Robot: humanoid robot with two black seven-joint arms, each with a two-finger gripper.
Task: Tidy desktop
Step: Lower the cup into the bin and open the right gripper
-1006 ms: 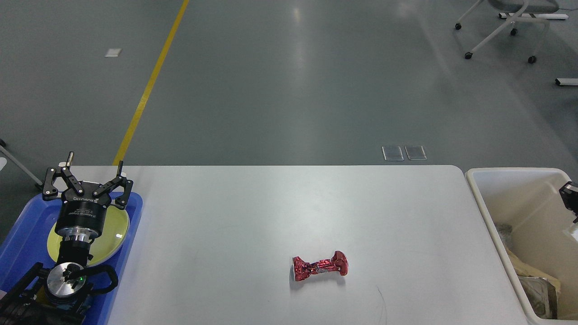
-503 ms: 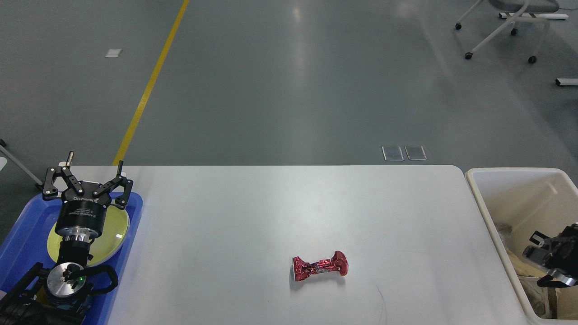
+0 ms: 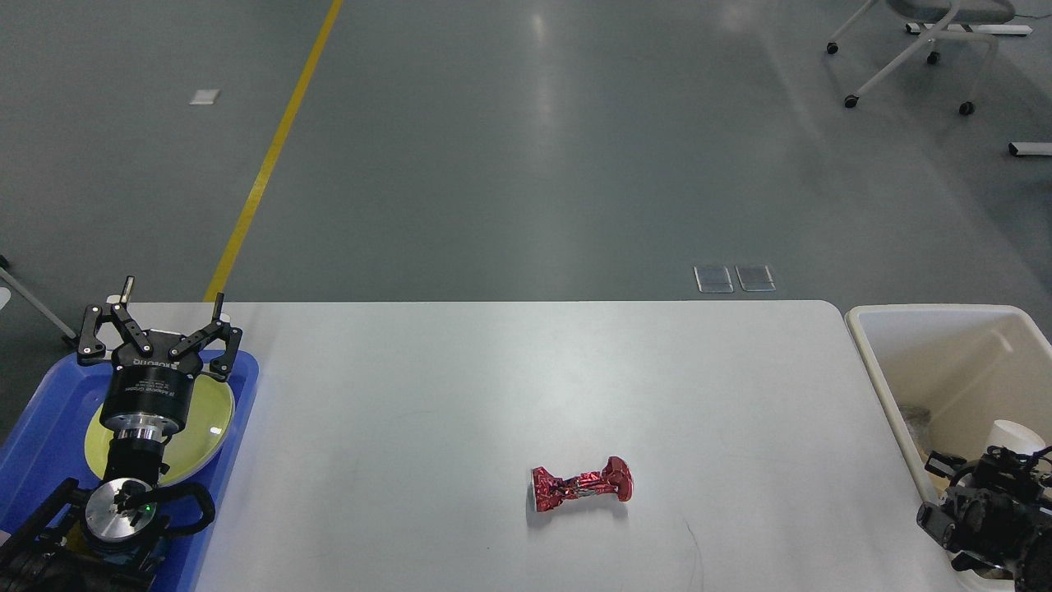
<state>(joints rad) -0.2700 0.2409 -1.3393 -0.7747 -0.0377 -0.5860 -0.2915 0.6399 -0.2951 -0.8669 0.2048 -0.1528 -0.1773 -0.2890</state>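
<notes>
Right hand [image 3: 957, 501] dark and end-on, fingers indistinguishable; cream bin [image 3: 879, 362] and blue tray [image 3: 33, 427] cut by frame edges

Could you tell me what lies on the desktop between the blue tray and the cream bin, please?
In the head view, only a crushed red can lies on the desktop between the blue tray and the cream bin; the rest is bare white surface.

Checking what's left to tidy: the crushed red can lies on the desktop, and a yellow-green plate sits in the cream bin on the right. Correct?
Not quite. In the head view the plate sits in the blue tray on the left, not the cream bin. The crushed red can does lie on the desktop.
</notes>
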